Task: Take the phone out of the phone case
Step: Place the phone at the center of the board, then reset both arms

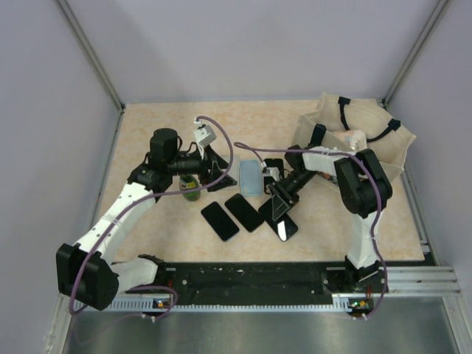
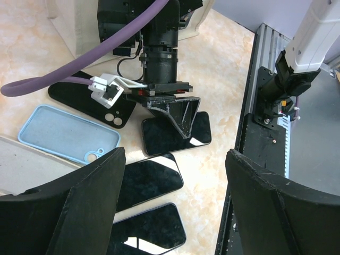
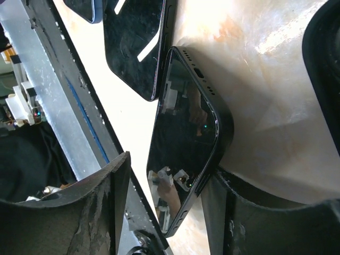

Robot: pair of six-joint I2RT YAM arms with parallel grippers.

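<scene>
Directly between the parted fingers of the right claw (image 3: 166,178), a glossy black slab phone (image 3: 183,127) is seen lying screen-up on the beige marbled worktop (image 3: 265,74). The claw stands apart and nothing is clamped. A clear gap is left on one side of the phone, while its other long edge appears to rest against the opposite finger.

The phone's long axis runs along the slot between the fingers, so only its narrow width is straddled. A straight lift of the claw is judged to be what the coming move calls for, and the touching edge could be dragged along with it. The right arm is by far the nearer. The left claw (image 1: 212,164) is held wide apart and empty, a little to the left.

The phone is bare, with a dark, smudged screen and ports visible on one short end. The light blue soft phone case (image 2: 64,133) lies empty and inside-up, near the phone but apart from it, so the removal is judged done. Two further black phones (image 2: 150,180) lie just beside the bare one.
</scene>
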